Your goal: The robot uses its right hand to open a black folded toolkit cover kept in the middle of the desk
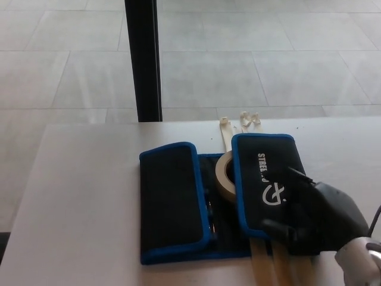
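We are looking at the black toolkit cover (178,199) with the blue edge, lying in the middle of the white desk (77,196). Its two flaps are folded in toward each other, the left flap (169,196) lying flat and the right flap (268,179) showing a white logo. A roll of tape (224,176) is peeking out in the gap between the flaps, and pale strips (271,265) are sticking out from under the near edge. Our right hand (309,214) is lying on the near right part of the right flap, with one finger pointing across the logo and the thumb reaching down at the flap's near edge. The fingers are apart, but we cannot tell if they are pinching the flap yet. To do this well, we think we should hook the flap's blue edge and swing it out to the right, going slowly so the whole cover is not sliding along the desk. Our left hand is not showing.
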Available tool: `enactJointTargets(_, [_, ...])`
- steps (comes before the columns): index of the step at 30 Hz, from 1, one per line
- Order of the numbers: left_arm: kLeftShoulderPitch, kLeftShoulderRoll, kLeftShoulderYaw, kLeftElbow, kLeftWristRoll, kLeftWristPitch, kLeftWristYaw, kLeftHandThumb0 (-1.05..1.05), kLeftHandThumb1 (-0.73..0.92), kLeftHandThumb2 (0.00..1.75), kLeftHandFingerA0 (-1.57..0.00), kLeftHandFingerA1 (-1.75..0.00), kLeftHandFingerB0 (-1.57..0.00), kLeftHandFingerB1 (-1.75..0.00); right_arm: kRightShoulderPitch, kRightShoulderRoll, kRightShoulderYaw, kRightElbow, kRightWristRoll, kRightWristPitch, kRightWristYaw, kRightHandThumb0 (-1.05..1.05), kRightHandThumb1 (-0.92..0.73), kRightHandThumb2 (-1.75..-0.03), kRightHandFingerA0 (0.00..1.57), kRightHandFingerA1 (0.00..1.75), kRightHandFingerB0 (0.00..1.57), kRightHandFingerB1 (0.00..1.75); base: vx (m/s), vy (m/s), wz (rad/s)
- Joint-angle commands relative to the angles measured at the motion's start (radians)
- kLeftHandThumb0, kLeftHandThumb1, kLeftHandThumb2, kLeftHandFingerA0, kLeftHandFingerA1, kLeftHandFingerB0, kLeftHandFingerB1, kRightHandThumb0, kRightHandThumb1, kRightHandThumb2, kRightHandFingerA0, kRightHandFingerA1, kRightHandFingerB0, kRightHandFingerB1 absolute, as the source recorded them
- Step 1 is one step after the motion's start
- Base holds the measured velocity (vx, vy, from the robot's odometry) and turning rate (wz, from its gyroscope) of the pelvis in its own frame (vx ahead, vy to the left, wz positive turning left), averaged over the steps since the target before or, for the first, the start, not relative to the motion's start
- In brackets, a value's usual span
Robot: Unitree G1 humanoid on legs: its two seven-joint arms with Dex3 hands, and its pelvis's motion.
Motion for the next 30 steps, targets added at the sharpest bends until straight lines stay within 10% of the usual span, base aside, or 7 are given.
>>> enactJointTargets(1, [-0.005,0.093,-0.008,0.037,0.016,-0.006,-0.028,-0.86,0.92,0.71,-0.39,-0.53,-0.35,-0.38,0.002,-0.224,0.266,-0.021,-0.598,-0.177,-0.167,-0.57,-0.73,-0.61,0.47,0.77,0.37,0.46,0.00,0.000,0.00])
enactJointTargets(7, [-0.013,0.098,0.002,0.034,0.006,0.007,-0.028,-0.84,0.92,0.68,-0.41,-0.53,-0.37,-0.38,-0.041,-0.282,0.282,0.098,-0.604,-0.194,-0.252,-0.53,-0.74,-0.62,0.44,0.76,0.37,0.46,0.00,0.000,0.00])
enactJointTargets(8, [-0.013,0.099,0.003,0.034,0.005,0.007,-0.029,-0.84,0.92,0.68,-0.41,-0.55,-0.37,-0.39,-0.047,-0.291,0.289,0.109,-0.613,-0.191,-0.259,-0.56,-0.59,-0.96,0.43,0.74,0.31,0.57,0.00,0.000,0.00])
enactJointTargets(9, [-0.012,0.100,0.003,0.032,0.005,0.002,-0.036,-0.84,0.92,0.70,-0.41,-0.54,-0.36,-0.39,-0.057,-0.302,0.299,0.125,-0.627,-0.185,-0.265,-0.54,-0.75,-0.62,0.39,0.76,0.35,0.47,0.00,0.000,0.00])
enactJointTargets(30, [-0.022,0.096,-0.012,0.037,0.019,0.002,-0.031,-0.84,0.92,0.68,-0.41,-0.52,-0.36,-0.38,-0.117,-0.177,0.365,0.333,-0.695,0.035,-0.547,-0.25,-0.58,-0.57,0.17,0.52,0.25,0.31,0.00,0.000,0.00])
